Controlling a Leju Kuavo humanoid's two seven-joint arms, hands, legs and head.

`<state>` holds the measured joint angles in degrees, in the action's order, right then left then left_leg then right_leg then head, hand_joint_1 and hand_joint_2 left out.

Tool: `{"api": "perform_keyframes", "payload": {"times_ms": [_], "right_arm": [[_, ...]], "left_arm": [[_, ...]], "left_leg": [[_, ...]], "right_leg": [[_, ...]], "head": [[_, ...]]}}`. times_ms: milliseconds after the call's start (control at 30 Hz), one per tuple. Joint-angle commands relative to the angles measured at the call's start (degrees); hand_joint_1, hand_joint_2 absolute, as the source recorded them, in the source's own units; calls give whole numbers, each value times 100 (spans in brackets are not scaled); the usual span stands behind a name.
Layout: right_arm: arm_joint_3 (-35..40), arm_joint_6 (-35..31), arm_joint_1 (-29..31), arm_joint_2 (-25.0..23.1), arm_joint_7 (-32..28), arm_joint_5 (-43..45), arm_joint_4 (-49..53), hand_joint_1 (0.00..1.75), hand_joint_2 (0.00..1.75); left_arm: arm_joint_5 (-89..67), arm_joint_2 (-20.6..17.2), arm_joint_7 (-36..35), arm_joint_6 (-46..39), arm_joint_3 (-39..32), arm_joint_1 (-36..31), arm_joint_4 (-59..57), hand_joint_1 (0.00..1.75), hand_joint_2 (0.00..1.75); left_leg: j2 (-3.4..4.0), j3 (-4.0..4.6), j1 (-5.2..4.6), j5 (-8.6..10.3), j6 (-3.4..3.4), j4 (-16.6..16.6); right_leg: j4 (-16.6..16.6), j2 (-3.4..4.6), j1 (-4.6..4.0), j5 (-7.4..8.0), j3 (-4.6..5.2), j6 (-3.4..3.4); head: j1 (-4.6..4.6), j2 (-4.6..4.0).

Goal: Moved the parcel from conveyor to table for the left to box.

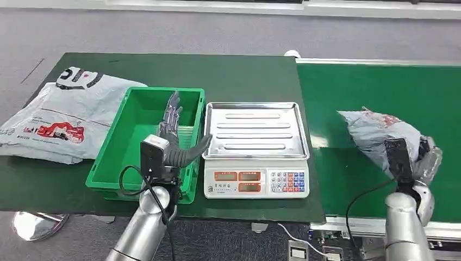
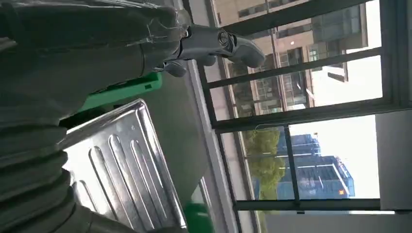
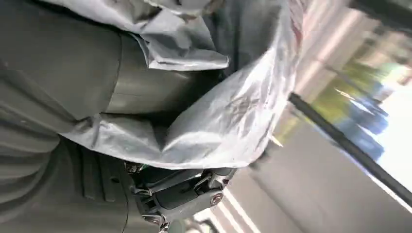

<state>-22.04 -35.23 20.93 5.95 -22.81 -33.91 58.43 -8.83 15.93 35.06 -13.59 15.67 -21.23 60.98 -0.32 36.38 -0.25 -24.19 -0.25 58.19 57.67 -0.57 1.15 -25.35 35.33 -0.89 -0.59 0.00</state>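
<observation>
Head view: right hand (image 1: 421, 160) is gripping the grey parcel (image 1: 375, 130) on the green conveyor (image 1: 380, 87) at right of frame, apparently readying its transfer, while left hand (image 1: 173, 133), fingers released, is waiting over the green box (image 1: 111, 157).

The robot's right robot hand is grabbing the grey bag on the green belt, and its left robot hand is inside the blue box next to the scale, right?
Almost. The box is green, not blue, as the head view shows. The rest holds: the right robot hand grips the grey bag on the green belt, and the left robot hand is over the box next to the scale.
</observation>
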Motion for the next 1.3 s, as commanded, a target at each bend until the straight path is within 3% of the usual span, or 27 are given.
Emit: {"api": "perform_keyframes", "payload": {"times_ms": [33, 133, 333, 433, 767, 800, 933, 1100, 1267, 1300], "right_arm": [[1259, -344, -224, -160, -154, 402, 1687, 175, 175], [1384, -477, -219, -72, -335, 567, 1658, 175, 175], [1632, -477, -179, -375, -582, 197, 2020, 175, 175], [1661, -477, -167, -691, -630, -482, 2137, 175, 175], [1778, -477, -77, -696, -547, -615, 2075, 175, 175], [1778, -477, -77, -696, -547, -615, 2075, 175, 175], [1843, -477, -38, -666, -518, -741, 2012, 175, 175], [3317, -322, 785, -304, 397, -1027, 1006, 175, 175], [4247, -66, 1521, -597, 937, -1715, -96, 175, 175], [4423, 38, 1706, -700, 1164, -2014, -420, 175, 175]], "left_arm": [[65, -166, 26, -112, 435, -427, -706, 0, 175], [99, -196, 19, -123, 473, -437, -700, 0, 175], [158, -188, 72, -163, 621, -617, -995, 0, 175], [192, -178, 93, -171, 720, -679, -1094, 0, 175], [226, -184, 104, -175, 745, -722, -1153, 0, 175], [226, -184, 104, -175, 745, -722, -1153, 0, 175], [238, -187, 110, -157, 763, -733, -1168, 0, 175], [354, -161, 192, -59, 881, -866, -1351, 0, 175], [419, -138, 232, -36, 936, -979, -1485, 0, 175], [424, -135, 232, -38, 940, -987, -1484, 0, 175]], "left_leg": [[22, -24, 4, -10, -6, -3], [19, -36, 8, -10, -6, -8], [19, -29, 5, -10, -6, -7], [17, -18, 2, -6, -5, -4], [11, -16, 4, -4, -3, -4], [25, -52, 13, -14, -7, -13], [7, -12, 1, -2, -3, -3], [42, -18, 1, -8, -4, 0], [76, -56, 15, -11, -10, -11], [69, -23, 5, -8, -6, 1]], "right_leg": [[-5, 23, -4, -3, -19, 10], [-14, 21, -9, -4, -33, 12], [-10, 17, -5, -3, -27, 11], [-3, 17, -2, -2, -14, 9], [-4, 11, -3, -3, -14, 7], [-22, 25, -13, -5, -51, 14], [-3, 7, -1, -3, -12, 8], [-1, 42, -1, 4, -9, 10], [-22, 79, -16, 15, -38, 19], [0, 70, -5, 10, -3, 11]], "head": [[0, 0], [0, 0], [0, 0], [0, 0], [0, 0], [0, 0], [0, 0], [0, 0], [0, 0], [2, 0]]}}
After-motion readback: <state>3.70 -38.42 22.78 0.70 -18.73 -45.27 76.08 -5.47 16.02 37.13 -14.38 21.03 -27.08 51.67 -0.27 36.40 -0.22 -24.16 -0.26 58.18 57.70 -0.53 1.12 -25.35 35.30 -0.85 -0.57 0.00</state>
